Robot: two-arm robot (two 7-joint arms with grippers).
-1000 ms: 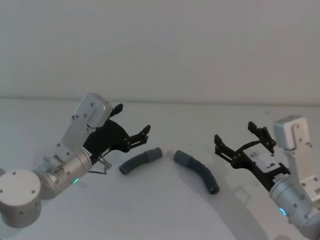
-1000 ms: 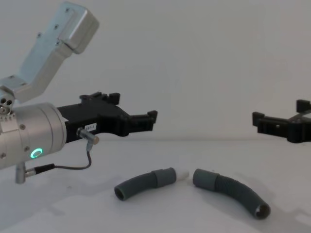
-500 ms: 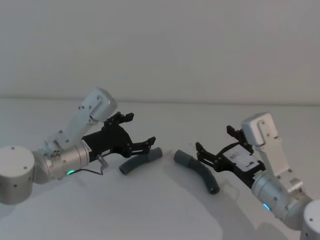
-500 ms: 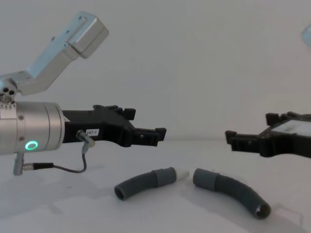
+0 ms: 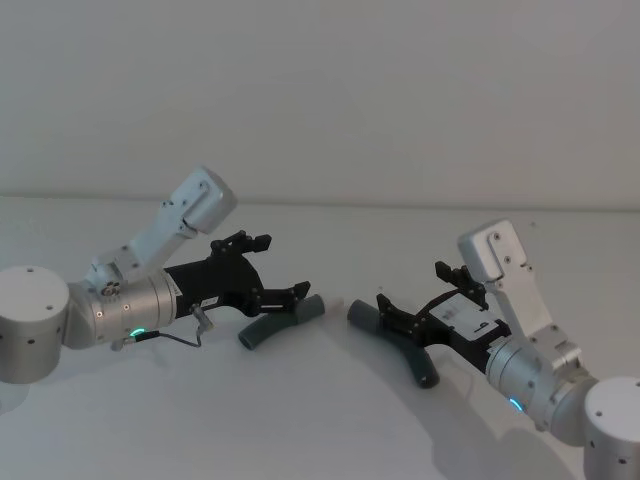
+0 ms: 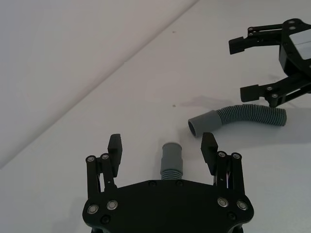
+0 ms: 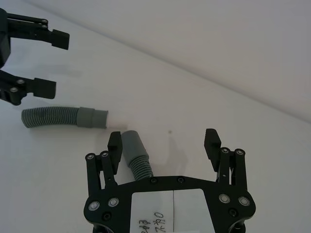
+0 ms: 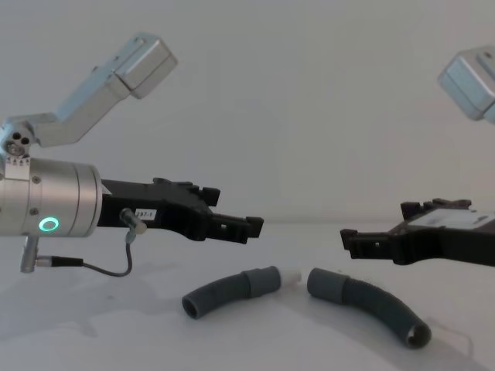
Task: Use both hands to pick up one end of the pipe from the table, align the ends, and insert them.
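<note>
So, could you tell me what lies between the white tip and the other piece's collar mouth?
Only bare table separates white tip from collar mouth, per chest view.

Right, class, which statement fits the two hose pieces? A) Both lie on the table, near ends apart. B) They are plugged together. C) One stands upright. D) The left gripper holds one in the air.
A: the left piece and right piece both rest on the table, the white tip short of the collar, while the left gripper and right gripper hover open over them, gripping nothing.
</note>
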